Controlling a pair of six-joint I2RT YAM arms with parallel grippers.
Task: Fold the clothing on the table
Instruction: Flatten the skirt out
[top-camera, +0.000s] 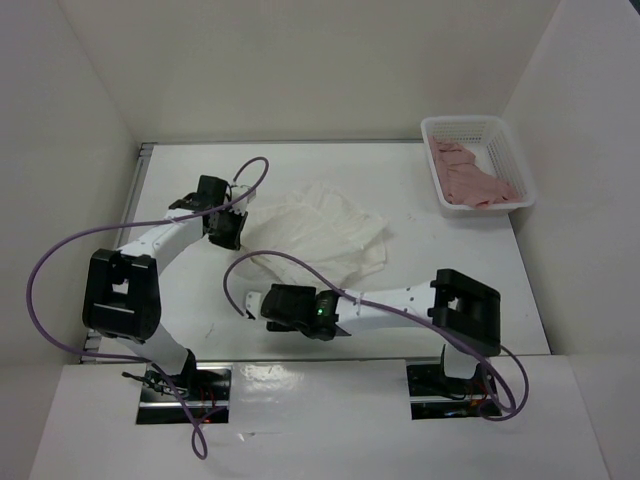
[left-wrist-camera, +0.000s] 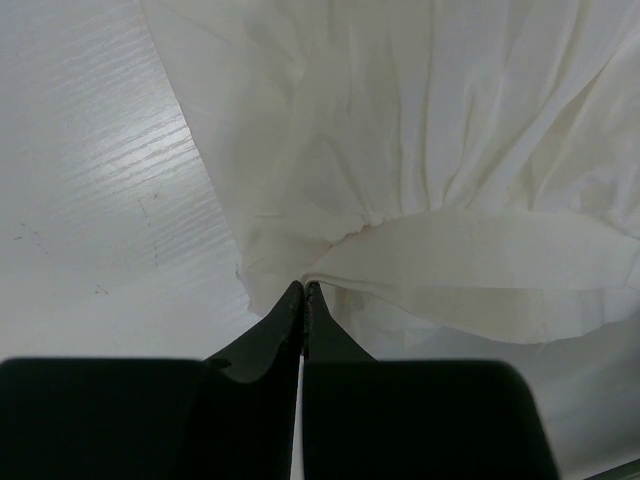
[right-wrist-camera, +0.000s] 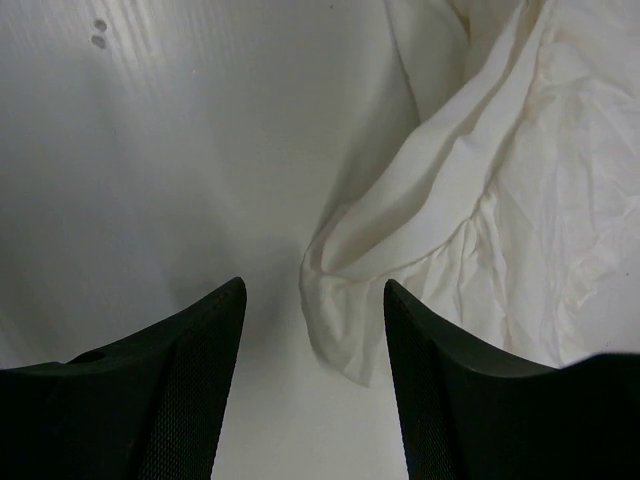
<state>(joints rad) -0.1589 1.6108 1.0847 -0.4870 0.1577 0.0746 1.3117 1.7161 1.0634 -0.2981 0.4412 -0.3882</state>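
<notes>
folding hardly begun: thin white crinkled garment (top-camera: 320, 235) pinched in left claw (left-wrist-camera: 303, 292); right claw (right-wrist-camera: 314, 284) apart, its edge just ahead.

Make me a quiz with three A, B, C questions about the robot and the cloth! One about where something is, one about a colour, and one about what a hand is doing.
1. Where on the table does the basket stand?
A. near left corner
B. far right corner
C. in the middle

2. What colour is the garment in the basket?
A. pink
B. blue
C. green

3. What is the left hand doing?
A. standing wide open
B. holding the basket
C. pinching the edge of the white clothing

Answers:
1 B: the top view shows it in the far right corner.
2 A: the folds lying in it are pink.
3 C: the left wrist view shows the fingers shut together on the fabric's edge.
</notes>
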